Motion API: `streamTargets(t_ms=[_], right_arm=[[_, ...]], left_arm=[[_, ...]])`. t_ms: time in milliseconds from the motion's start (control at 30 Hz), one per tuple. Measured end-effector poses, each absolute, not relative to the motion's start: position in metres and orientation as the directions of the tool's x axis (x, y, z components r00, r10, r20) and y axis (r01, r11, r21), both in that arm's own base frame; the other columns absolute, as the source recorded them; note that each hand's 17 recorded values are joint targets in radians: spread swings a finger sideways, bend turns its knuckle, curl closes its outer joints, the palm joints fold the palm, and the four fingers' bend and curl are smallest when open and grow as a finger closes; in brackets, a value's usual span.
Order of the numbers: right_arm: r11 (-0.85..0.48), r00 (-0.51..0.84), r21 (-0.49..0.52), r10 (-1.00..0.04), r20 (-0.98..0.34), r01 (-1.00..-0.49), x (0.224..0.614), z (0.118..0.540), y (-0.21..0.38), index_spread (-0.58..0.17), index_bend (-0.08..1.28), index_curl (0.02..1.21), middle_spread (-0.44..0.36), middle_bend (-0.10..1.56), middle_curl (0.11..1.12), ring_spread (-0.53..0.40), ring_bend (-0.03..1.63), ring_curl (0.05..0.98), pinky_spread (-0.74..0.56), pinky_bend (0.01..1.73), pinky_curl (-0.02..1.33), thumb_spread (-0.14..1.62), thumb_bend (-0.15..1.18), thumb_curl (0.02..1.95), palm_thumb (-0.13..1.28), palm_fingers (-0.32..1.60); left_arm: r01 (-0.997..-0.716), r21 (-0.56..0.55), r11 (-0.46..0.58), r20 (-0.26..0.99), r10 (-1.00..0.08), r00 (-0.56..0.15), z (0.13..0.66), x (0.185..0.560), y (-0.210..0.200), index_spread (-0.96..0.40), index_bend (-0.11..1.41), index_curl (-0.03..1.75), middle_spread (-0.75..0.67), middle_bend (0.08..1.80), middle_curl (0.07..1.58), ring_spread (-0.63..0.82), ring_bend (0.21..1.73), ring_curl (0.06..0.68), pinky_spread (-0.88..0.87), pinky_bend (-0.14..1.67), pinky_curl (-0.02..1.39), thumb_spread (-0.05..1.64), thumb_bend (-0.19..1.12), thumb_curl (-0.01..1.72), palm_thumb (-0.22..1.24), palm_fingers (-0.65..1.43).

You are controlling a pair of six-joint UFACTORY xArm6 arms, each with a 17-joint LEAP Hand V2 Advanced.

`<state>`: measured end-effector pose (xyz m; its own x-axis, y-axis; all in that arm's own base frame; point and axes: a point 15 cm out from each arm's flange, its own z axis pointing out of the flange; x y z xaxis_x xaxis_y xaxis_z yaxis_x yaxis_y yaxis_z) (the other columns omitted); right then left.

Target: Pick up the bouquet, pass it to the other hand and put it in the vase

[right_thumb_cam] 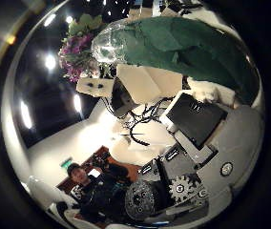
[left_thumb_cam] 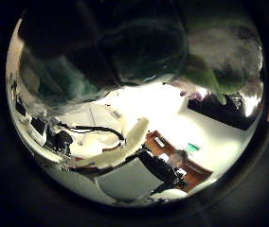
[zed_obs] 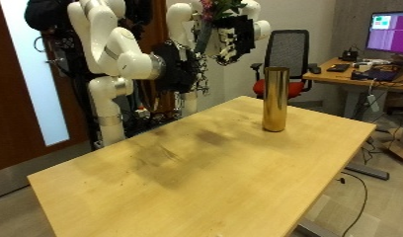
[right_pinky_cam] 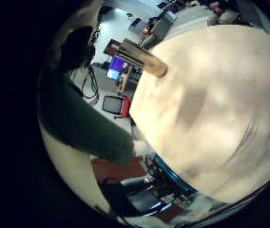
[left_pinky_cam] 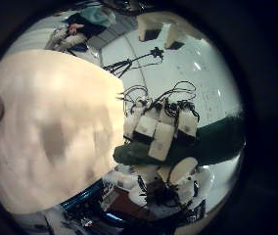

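Nearest: bare wooden table (zed_obs: 189,188), nothing on it but the tall gold vase (zed_obs: 274,99), upright towards the far edge.

Beyond and well above the table: both hands raised close together, roughly at eleven o'clock from the vase. Right hand (zed_obs: 189,67) lower and nearer, left hand (zed_obs: 238,38) higher and farther.

Bouquet (zed_obs: 225,10) held aloft between them, flowers at twelve o'clock above the left hand, green wrap trailing down towards the right hand.

Right hand's fingers curled round the lower end of the wrap, as seen from the left palm. Left palm close against the wrap, which fills much of its thumb-side view. Left fingers not shown clearly; cannot tell whether closed on it.

Judged step: the pass from one hand to the other, mid-air. Placement in the vase not yet done.

Next move calls for a sure grasp by the receiving hand before the other lets go. Then a carry over the vase mouth, stems downward.
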<state>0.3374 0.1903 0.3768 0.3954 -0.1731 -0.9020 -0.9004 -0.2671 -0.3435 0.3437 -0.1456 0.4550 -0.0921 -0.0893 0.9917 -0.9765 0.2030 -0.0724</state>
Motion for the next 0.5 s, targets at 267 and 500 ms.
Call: streamTargets(t_ms=[267,500], right_arm=[[-0.260,0.395,-0.341,-0.197,-0.897,-0.903,0.342,0.372,0.191,-0.234,1.09,0.95,-0.113,1.36,0.75,-0.185,1.43,0.667,-0.26,1.01,1.17,0.24,-0.02,0.95,1.17,1.12],[-0.228,0.397,-0.349,-0.219,-0.891,-0.909,0.352,0.370,0.189,-0.236,1.06,0.94,-0.113,1.34,0.74,-0.197,1.38,0.663,-0.27,1.05,1.15,0.47,-0.04,0.92,1.09,1.10]], left_arm=[[-0.973,-0.052,0.226,0.996,-0.056,-0.066,0.461,0.338,-0.148,0.04,0.14,0.34,-0.34,0.85,0.62,-0.22,0.80,0.214,-0.15,0.46,0.31,0.82,-0.02,0.34,0.42,0.69],[-0.981,-0.058,0.187,0.998,0.011,-0.057,0.470,0.345,-0.148,-0.19,0.17,0.32,-0.49,0.92,0.79,-0.49,1.23,0.415,-0.66,0.97,0.46,0.86,0.00,0.37,0.67,1.10]])
